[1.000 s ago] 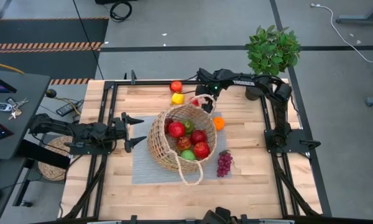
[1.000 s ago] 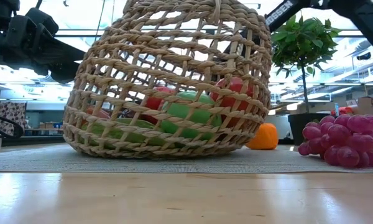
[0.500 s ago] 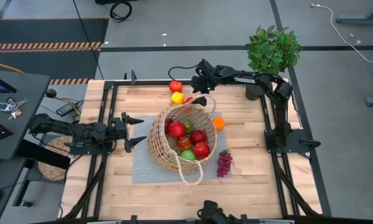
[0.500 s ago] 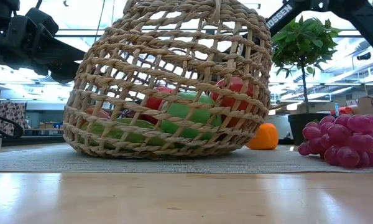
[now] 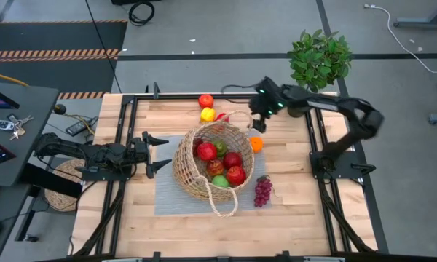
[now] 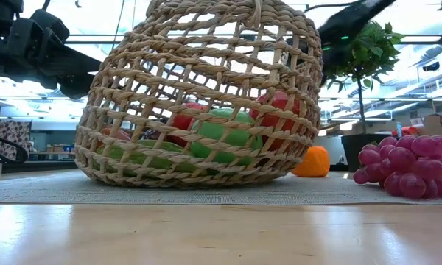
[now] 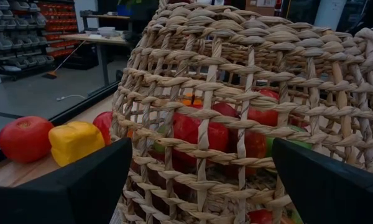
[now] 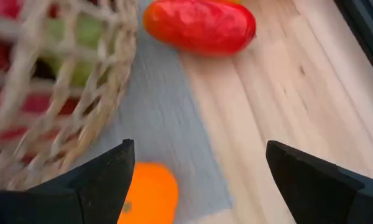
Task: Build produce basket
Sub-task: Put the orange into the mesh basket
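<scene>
The tan wicker basket [image 5: 193,178] rests on a grey mat [image 5: 166,198] with several red and green produce pieces inside [image 5: 226,161]. Around it lie an orange piece [image 5: 256,144], purple grapes [image 5: 263,191], a red piece [image 5: 222,116], a yellow piece [image 5: 207,114] and a red round fruit [image 5: 205,100]. My right gripper [image 5: 256,118] hangs open above the table, just beyond the orange piece and right of the basket's far rim [image 8: 121,68], with nothing between its fingers [image 8: 199,186]. My left gripper [image 5: 159,153] stands open and level left of the basket [image 7: 236,112], apart from it.
A potted green plant [image 5: 319,58] stands at the far right corner. A flat round woven mat [image 5: 62,185] lies off the table's left edge. Bare wood shows along the near edge [image 5: 204,233] and on the right side [image 5: 291,175].
My right gripper has drawn back from the basket's far rim toward the table's right edge and risen, with its arm folding back to the right. It has stayed open. The basket and the produce have kept their places.
</scene>
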